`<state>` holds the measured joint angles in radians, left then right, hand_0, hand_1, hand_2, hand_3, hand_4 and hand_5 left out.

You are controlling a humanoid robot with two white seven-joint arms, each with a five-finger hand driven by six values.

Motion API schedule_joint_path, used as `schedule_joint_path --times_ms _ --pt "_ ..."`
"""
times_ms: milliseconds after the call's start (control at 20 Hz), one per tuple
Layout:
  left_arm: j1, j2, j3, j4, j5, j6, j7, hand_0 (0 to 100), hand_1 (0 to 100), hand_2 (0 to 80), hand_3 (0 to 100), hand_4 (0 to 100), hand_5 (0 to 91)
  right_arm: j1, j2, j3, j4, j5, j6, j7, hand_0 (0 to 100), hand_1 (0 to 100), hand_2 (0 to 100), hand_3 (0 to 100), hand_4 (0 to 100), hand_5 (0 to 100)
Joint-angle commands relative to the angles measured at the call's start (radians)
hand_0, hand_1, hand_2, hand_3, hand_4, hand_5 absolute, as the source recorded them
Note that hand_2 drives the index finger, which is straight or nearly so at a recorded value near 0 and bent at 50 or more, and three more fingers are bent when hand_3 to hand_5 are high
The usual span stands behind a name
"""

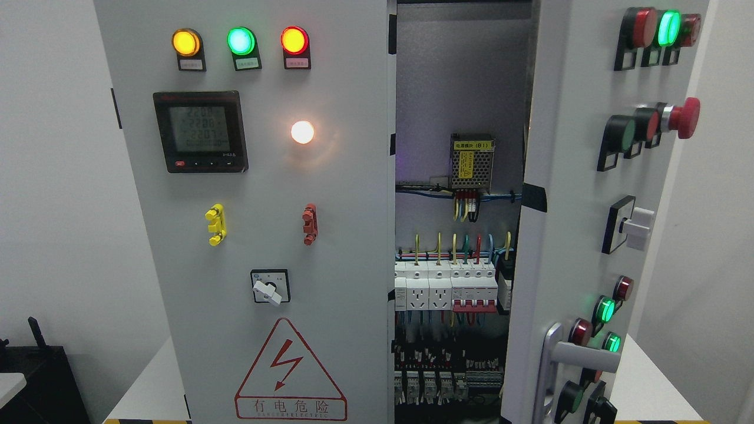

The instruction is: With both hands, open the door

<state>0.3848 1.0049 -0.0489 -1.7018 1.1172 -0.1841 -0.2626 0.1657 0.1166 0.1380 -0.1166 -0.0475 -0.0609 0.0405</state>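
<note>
Right door (589,206) swung open w/ handle (580,356), left door (247,206) closed.

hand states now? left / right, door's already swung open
Left robot hand: not in view.
Right robot hand: not in view.
Right door stands ajar, handle untouched.

Red lightning warning triangle (290,369) reading 有电危险 on left door (353,235), meter display (199,131) showing 220-odd figures, power supply label (472,145) ending (B1)

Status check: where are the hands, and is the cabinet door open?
Both hands out of view. Right door swung ajar, left door shut. Breakers exposed, nothing blocking.
</note>
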Motion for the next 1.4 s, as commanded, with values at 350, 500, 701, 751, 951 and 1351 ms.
schedule_joint_path --times_ms 350,500,701,751,951,1351 --pt "-0.07 0.172 0.044 -0.102 0.142 -0.003 -0.199 0 0 0.0 0 4 0.0 0.0 0.0 0.0 0.0 0.0 -0.001 -0.001 0 0 0 0 0 0" --pt "-0.127 0.17 0.046 -0.102 0.156 0.0 -0.213 0 0 0.0 0 4 0.0 0.0 0.0 0.0 0.0 0.0 -0.001 -0.001 0 0 0 0 0 0" --pt "-0.23 0.161 0.046 -0.101 0.164 0.009 -0.234 0 0 0.0 0 4 0.0 0.0 0.0 0.0 0.0 0.0 -0.001 -0.001 0 0 0 0 0 0" --pt "-0.253 0.161 0.046 -0.101 0.164 0.011 -0.234 0 0 0.0 0 4 0.0 0.0 0.0 0.0 0.0 0.0 -0.001 -0.001 0 0 0 0 0 0" --pt "-0.299 0.172 0.032 -0.137 0.177 0.011 -0.234 0 0 0.0 0 4 0.0 0.0 0.0 0.0 0.0 0.0 -0.001 -0.001 0 0 0 0 0 0" --pt "-0.636 0.257 -0.34 -0.151 0.199 0.011 -0.234 0 0 0.0 0 4 0.0 0.0 0.0 0.0 0.0 0.0 -0.001 -0.001 0 0 0 0 0 0"
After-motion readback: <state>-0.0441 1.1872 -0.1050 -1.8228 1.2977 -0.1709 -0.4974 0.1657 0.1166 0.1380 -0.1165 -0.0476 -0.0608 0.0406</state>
